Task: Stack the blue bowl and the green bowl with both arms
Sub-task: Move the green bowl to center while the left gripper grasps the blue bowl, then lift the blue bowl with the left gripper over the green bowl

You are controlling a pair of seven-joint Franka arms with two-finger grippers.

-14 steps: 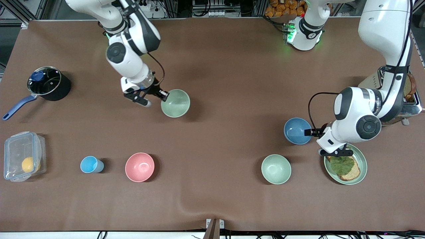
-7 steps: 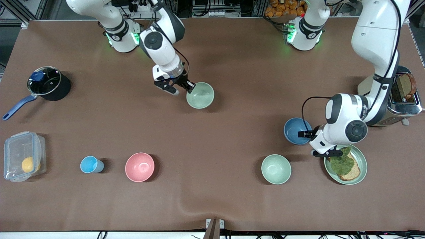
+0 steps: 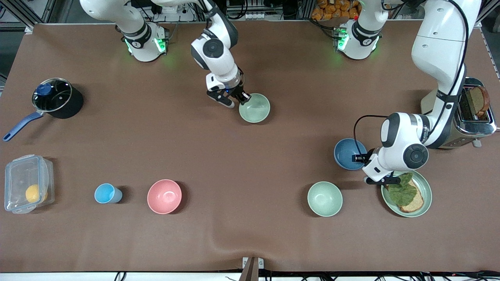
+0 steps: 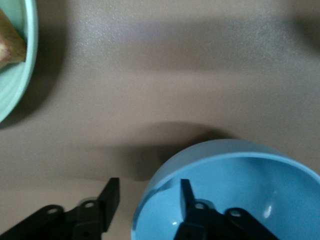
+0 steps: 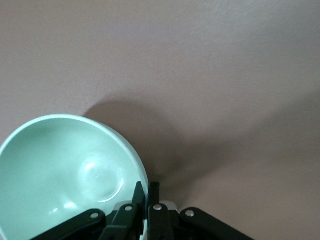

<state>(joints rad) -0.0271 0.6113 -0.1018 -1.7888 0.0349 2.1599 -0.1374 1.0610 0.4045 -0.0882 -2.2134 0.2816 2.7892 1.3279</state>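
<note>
The green bowl (image 3: 254, 107) hangs just above the cloth near the table's middle, on the robots' side. My right gripper (image 3: 239, 100) is shut on its rim, one finger inside and one outside; the right wrist view shows this gripper (image 5: 147, 187) pinching the thin wall of the green bowl (image 5: 60, 165). The blue bowl (image 3: 349, 153) rests on the table toward the left arm's end. My left gripper (image 3: 362, 168) stands at its rim. In the left wrist view that gripper (image 4: 150, 184) straddles the rim of the blue bowl (image 4: 240, 185), fingers apart, the outer finger off the wall.
A paler mint bowl (image 3: 324, 198) sits nearer the camera than the blue bowl. A green plate (image 3: 427, 186) with toast lies beside my left hand, a toaster (image 3: 476, 113) past it. Pink bowl (image 3: 164, 196), light-blue cup (image 3: 106, 193), pot (image 3: 56, 97) and plastic box (image 3: 27, 183) occupy the right arm's end.
My right arm has carried the green bowl toward the left arm's end and closer to the bases. My left gripper edged over the blue bowl's rim and its fingers have narrowed.
</note>
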